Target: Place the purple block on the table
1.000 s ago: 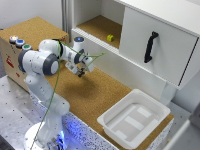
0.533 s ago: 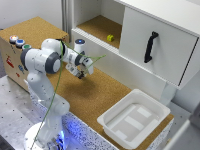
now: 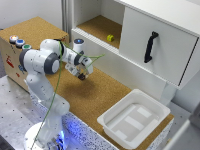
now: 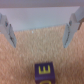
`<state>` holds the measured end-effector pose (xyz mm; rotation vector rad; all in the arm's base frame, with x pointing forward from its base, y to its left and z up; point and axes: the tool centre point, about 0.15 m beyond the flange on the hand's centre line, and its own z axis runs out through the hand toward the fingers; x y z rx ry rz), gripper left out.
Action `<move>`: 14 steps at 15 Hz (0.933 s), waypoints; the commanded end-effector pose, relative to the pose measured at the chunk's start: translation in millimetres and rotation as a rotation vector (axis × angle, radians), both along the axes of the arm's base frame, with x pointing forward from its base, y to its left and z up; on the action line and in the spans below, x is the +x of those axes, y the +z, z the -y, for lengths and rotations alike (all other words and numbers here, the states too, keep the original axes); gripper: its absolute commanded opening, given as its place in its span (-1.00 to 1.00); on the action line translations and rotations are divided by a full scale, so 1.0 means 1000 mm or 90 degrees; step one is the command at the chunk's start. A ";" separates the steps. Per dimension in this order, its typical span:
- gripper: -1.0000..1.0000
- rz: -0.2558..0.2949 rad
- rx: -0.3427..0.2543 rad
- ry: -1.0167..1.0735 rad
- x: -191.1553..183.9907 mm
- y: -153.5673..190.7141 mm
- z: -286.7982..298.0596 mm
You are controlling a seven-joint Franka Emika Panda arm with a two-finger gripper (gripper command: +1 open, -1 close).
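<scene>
Lifting straight up keeps your spread-open gripper [image 4: 42, 30] from nudging the purple block [image 4: 44, 73], which rests on the table [image 3: 107, 95]

Exterior view: high, off-arm, wide, angled down across table [image 3: 100, 97], arm and cabinet [image 3: 150, 40]. Wrist view: close, low over cork between fingers [image 4: 75, 27], purple block [image 4: 43, 72] near. Shared: cork patch under gripper [image 3: 82, 76].

The wrist view is blurred; the purple block [image 4: 44, 72] is cut off at its edge. In the exterior view the jaws don't hide the block entirely.
</scene>
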<state>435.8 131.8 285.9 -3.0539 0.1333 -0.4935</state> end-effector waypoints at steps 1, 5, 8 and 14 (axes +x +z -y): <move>1.00 -0.003 -0.004 -0.008 0.014 0.087 0.006; 1.00 0.055 -0.025 -0.004 0.038 0.158 0.009; 1.00 0.055 -0.025 -0.004 0.038 0.158 0.009; 1.00 0.055 -0.025 -0.004 0.038 0.158 0.009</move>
